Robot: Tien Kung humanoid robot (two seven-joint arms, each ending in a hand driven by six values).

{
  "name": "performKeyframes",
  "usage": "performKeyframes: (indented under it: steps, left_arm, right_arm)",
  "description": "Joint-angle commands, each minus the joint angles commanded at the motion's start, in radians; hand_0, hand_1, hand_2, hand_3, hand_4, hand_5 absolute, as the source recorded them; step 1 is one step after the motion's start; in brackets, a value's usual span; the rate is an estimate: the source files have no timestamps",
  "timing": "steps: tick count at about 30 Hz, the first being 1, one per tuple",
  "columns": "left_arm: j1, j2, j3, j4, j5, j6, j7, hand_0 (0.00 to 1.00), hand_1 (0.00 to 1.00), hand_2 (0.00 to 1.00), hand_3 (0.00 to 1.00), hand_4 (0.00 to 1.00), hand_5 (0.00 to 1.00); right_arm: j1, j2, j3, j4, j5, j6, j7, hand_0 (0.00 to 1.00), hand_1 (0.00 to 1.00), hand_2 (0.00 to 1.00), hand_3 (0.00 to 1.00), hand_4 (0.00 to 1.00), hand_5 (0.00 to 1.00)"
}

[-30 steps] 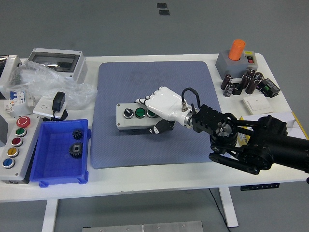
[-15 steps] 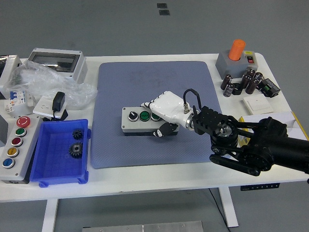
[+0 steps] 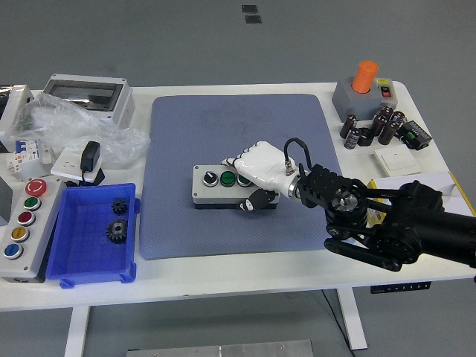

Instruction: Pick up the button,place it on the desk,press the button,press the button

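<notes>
A grey button box (image 3: 216,187) with a black knob and green buttons on top lies on the blue mat (image 3: 238,134) near its middle. My right hand (image 3: 254,178), in a white glove, is wrapped over the box's right end, fingers across the top and thumb against the front side. The box's right part is hidden under the hand. The black right arm (image 3: 387,219) comes in from the lower right. The left arm is out of the picture.
A blue bin (image 3: 74,253) holding two gears stands at the left front. A long control box (image 3: 22,223) with coloured buttons lies at the far left. Bags and a grey enclosure (image 3: 85,97) are back left. An orange-topped switch (image 3: 364,89), capacitors (image 3: 372,128) sit back right.
My right hand has lowered the button box onto the mat, now opening to let go of its right end.
</notes>
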Motion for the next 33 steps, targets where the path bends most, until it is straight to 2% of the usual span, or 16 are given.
performKeyframes:
  steps: [2, 7, 8, 20, 21, 25, 26, 31, 32, 33]
  left_arm:
    - [0.001, 0.0, -0.001, 0.0, 0.002, 0.0, 0.0, 0.632, 0.645, 0.604, 0.638, 0.661, 0.396]
    - [0.005, -0.001, -0.005, 0.0, 0.008, 0.002, 0.001, 0.632, 0.645, 0.604, 0.638, 0.661, 0.396]
    - [0.005, -0.001, -0.006, 0.0, 0.01, 0.002, 0.001, 0.629, 0.645, 0.603, 0.636, 0.658, 0.393]
    - [0.007, -0.002, -0.01, 0.0, 0.019, 0.002, -0.001, 0.624, 0.642, 0.596, 0.628, 0.654, 0.391]
    - [0.007, -0.003, -0.011, 0.0, 0.02, 0.002, -0.002, 0.623, 0.641, 0.591, 0.623, 0.645, 0.381]
    - [0.007, -0.003, -0.021, 0.001, 0.03, 0.0, -0.002, 0.623, 0.641, 0.591, 0.623, 0.645, 0.381]
    - [0.007, -0.003, -0.028, 0.001, 0.037, -0.001, -0.002, 0.622, 0.64, 0.589, 0.62, 0.642, 0.379]
    - [0.008, -0.004, -0.057, 0.001, 0.065, -0.003, -0.001, 0.622, 0.64, 0.589, 0.62, 0.642, 0.379]
    - [0.008, -0.004, -0.062, 0.001, 0.071, -0.004, -0.001, 0.621, 0.639, 0.586, 0.616, 0.631, 0.367]
    - [0.008, -0.004, -0.068, 0.001, 0.077, -0.006, -0.001, 0.621, 0.639, 0.586, 0.616, 0.631, 0.367]
  right_arm:
    - [0.0, 0.0, -0.001, 0.0, -0.001, 0.0, -0.002, 0.61, 0.652, 0.777, 0.879, 0.818, 0.173]
    - [0.0, -0.001, -0.003, 0.003, -0.002, -0.002, -0.005, 0.61, 0.652, 0.777, 0.879, 0.818, 0.173]
    - [0.0, -0.001, -0.004, 0.004, -0.002, -0.003, -0.005, 0.636, 0.672, 0.841, 0.95, 0.871, 0.219]
    - [0.0, -0.002, -0.021, 0.009, 0.025, -0.019, -0.011, 0.637, 0.673, 0.861, 0.975, 0.885, 0.234]
    - [0.0, -0.003, -0.023, 0.009, 0.03, -0.02, -0.012, 0.637, 0.674, 0.875, 0.996, 0.925, 0.278]
    - [0.001, -0.004, -0.024, 0.011, 0.046, -0.023, -0.015, 0.637, 0.674, 0.875, 0.996, 0.925, 0.278]
    - [0.001, -0.004, -0.024, 0.011, 0.048, -0.023, -0.016, 0.636, 0.675, 0.908, 0.998, 0.998, 0.436]
    - [0.002, -0.007, -0.02, 0.016, 0.065, -0.024, -0.015, 0.636, 0.675, 0.908, 0.998, 0.998, 0.436]
    - [0.003, -0.007, -0.019, 0.017, 0.067, -0.024, -0.015, 0.637, 0.678, 0.931, 0.998, 0.998, 0.494]
    - [0.003, -0.007, -0.017, 0.018, 0.069, -0.024, -0.015, 0.637, 0.678, 0.931, 0.998, 0.998, 0.494]
